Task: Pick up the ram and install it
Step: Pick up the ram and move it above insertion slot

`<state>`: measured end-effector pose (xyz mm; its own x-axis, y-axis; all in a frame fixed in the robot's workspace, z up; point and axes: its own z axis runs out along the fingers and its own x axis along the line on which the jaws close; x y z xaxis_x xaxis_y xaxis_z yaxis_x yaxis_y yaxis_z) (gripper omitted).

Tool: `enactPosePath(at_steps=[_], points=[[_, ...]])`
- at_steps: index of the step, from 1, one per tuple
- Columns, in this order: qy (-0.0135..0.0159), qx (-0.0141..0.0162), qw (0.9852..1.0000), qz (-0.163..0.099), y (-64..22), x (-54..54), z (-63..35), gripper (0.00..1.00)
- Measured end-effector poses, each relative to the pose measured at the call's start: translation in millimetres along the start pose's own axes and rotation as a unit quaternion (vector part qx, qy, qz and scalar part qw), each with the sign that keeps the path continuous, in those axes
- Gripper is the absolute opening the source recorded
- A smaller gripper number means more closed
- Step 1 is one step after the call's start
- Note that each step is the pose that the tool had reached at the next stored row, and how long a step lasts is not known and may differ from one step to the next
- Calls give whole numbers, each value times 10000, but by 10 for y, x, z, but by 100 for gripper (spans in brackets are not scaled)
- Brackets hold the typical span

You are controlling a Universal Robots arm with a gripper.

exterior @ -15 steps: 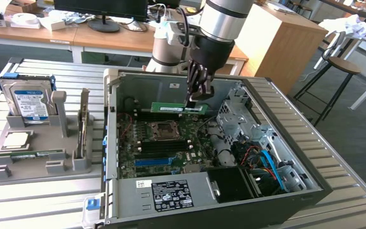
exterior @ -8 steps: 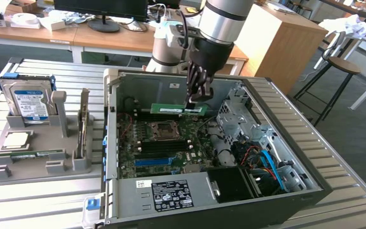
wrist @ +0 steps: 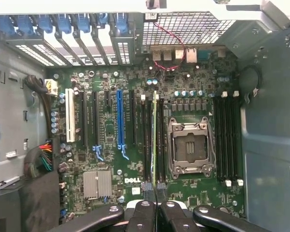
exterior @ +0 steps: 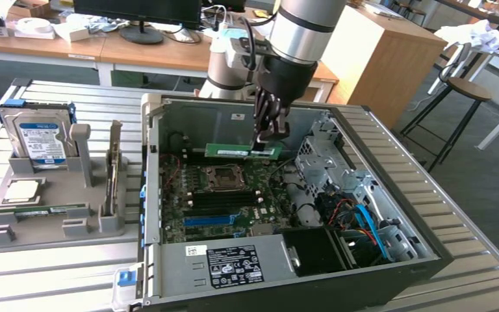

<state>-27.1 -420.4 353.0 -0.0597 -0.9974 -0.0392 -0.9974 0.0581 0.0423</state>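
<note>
Slatted metal table (exterior: 59, 279) in a lab, with an open black-and-silver desktop computer case (exterior: 206, 120) lying on its side on it. Pincer (exterior: 265, 139) sits inside the case opening, clamped nearly closed on the ram (exterior: 236, 151), a long thin green circuit-board stick, gripped near its end toward the exterior view's right. Stick is level, and the rest of it juts out from the pincer toward the exterior view's left. Directly below the pincer: green motherboard (exterior: 193, 195).

Wrist view: ram (wrist: 155, 140) seen edge-on, running straight out from the pincer (wrist: 154, 212), lined up with the long black memory slots (wrist: 145, 140) beside the square silver processor socket (wrist: 190, 145). Cannot tell if it touches a slot.

Well away from the pincer, toward the exterior view's left: grey plastic holder (exterior: 50, 227) with a boxy silver hard drive (exterior: 39, 138) upright in it.
</note>
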Motion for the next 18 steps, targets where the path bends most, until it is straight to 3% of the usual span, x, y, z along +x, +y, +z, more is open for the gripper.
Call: enactPosePath(at_steps=[18], points=[[5, -4, 9999, -102, -2, 2, 51, 11]])
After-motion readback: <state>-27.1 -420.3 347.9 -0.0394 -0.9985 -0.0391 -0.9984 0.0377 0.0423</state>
